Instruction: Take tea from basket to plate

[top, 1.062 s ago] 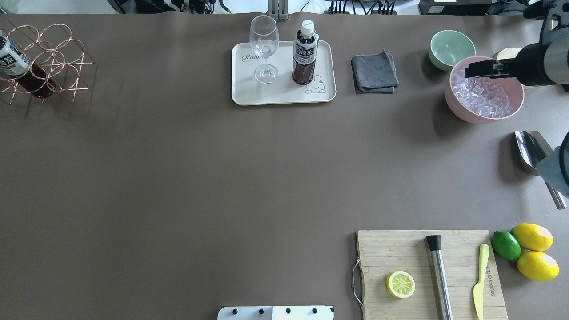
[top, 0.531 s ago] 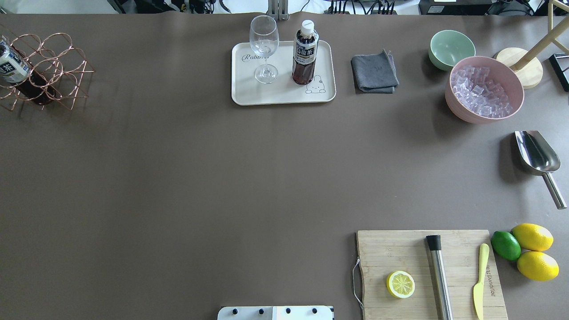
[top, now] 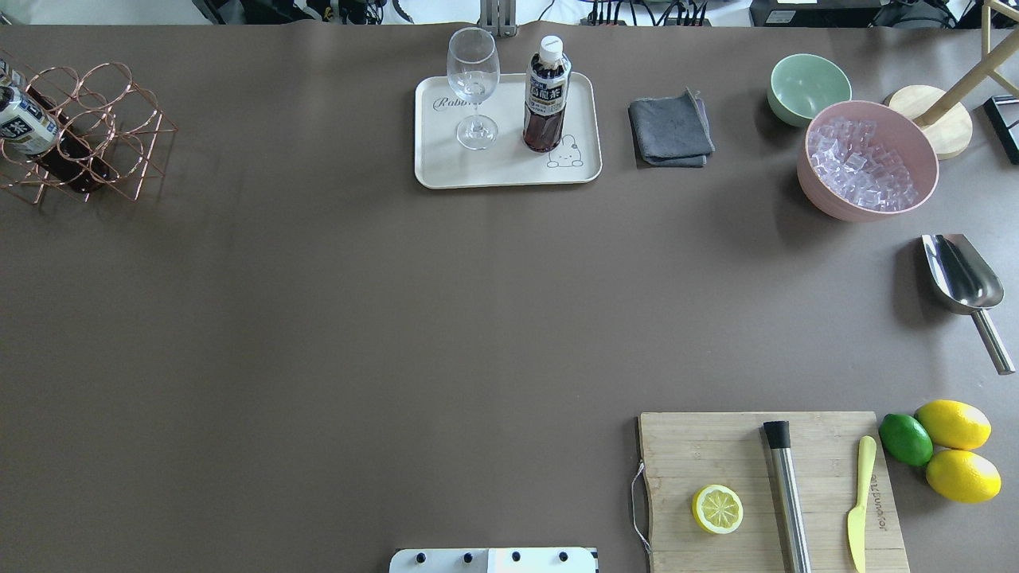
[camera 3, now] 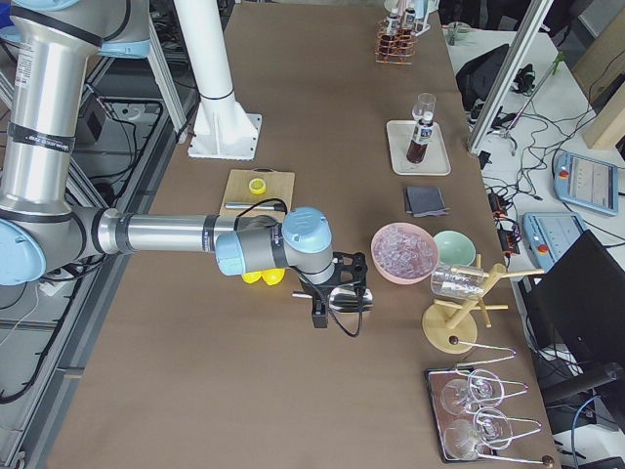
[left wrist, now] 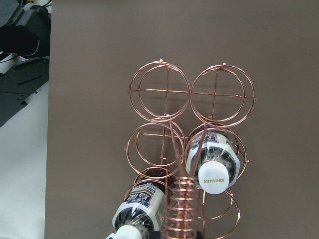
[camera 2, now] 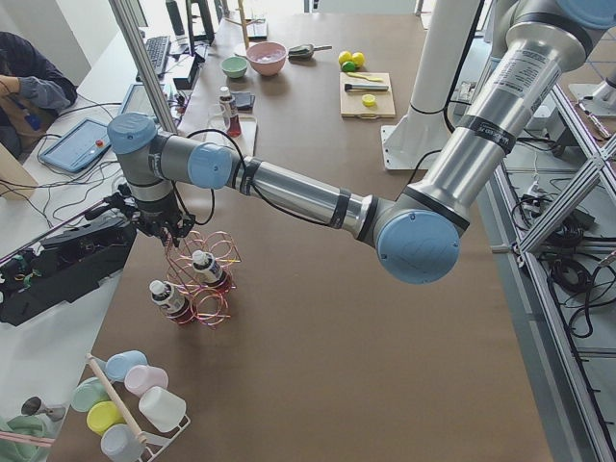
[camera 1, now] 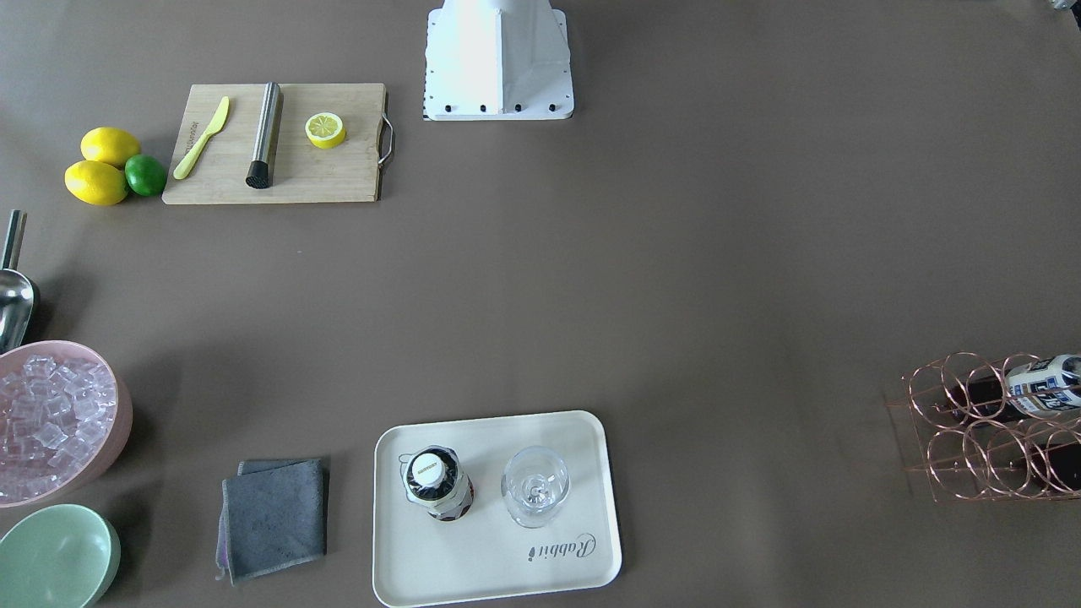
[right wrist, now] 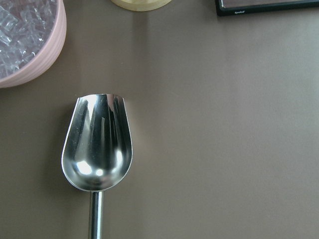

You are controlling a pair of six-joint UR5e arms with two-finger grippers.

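Note:
One tea bottle (top: 546, 95) stands upright on the cream plate (top: 446, 171) beside a stemmed glass (top: 474, 83); both also show in the front view (camera 1: 435, 483). The copper basket (top: 95, 131) sits at the table's far left with two more tea bottles (left wrist: 215, 162) in its cells. My left gripper (camera 2: 171, 236) hangs right over the basket; the basket's coiled wire runs to the bottom edge of the left wrist view. It is closed on the coiled wire. My right gripper (camera 3: 332, 298) hovers over a steel scoop (right wrist: 97, 144); it is open.
A pink bowl of ice (top: 868, 159), a green bowl (top: 808, 86) and a grey cloth (top: 670, 129) stand right of the plate. A cutting board (top: 716, 454) with a lemon half, muddler and knife is at the near right, with lemons and a lime (top: 905, 439) beside it.
The right arm has pulled back from over the ice bowl and left the overhead view. The basket with its bottles has shifted a little to the right.

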